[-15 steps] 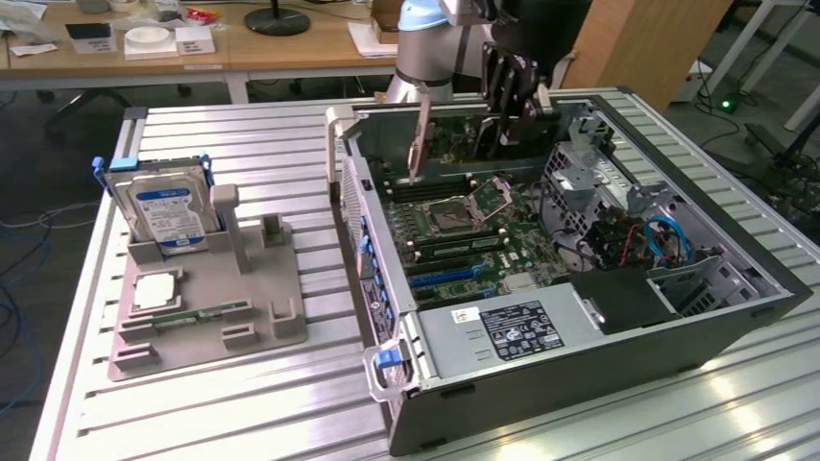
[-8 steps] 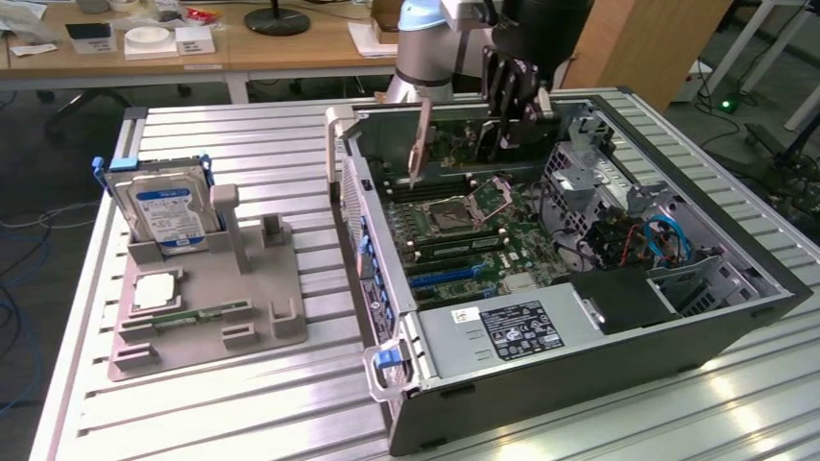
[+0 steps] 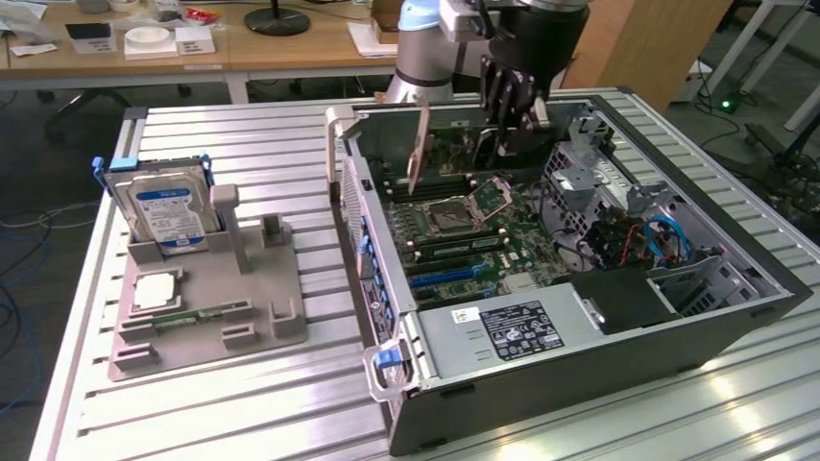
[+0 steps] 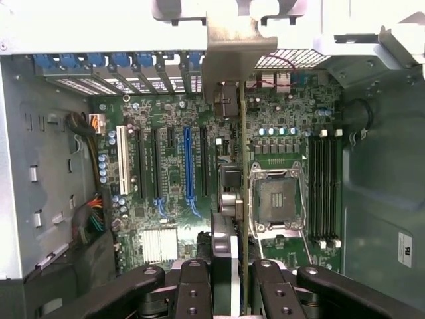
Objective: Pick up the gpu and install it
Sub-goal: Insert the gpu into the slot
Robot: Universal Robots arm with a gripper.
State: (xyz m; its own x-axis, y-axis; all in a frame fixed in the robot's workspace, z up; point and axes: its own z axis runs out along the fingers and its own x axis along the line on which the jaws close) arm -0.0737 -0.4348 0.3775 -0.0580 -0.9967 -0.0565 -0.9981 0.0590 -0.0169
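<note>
Exterior view: the black gripper (image 3: 513, 130) on the grey-and-blue robot arm (image 3: 423, 38) is reaching down into the open black desktop computer case (image 3: 577, 384). It is clamping the gpu (image 3: 420, 149) — a thin dark expansion card with a silvery metal bracket on one end — between its fingers. The card is standing upright on edge over the green motherboard (image 3: 448, 240), with its bracket hanging by the case wall at the exterior view's left.

In the wrist view the gripper (image 4: 232, 279) is pressing its black fingers (image 4: 192, 292) against either side of the gpu (image 4: 229, 183). The card is running edge-on between the long blue slot (image 4: 187, 166) and the square metal processor socket (image 4: 275, 199) (whether its lower edge is touching the board I cannot tell).

Well apart from the case, toward the exterior view's left, a grey plastic holder (image 3: 256, 317) is sitting on the ribbed aluminium table (image 3: 230, 413) — it is carrying a boxy silver hard drive with a blue-white label (image 3: 160, 206), standing upright, and a narrow green memory stick (image 3: 199, 314), standing on its long edge.
</note>
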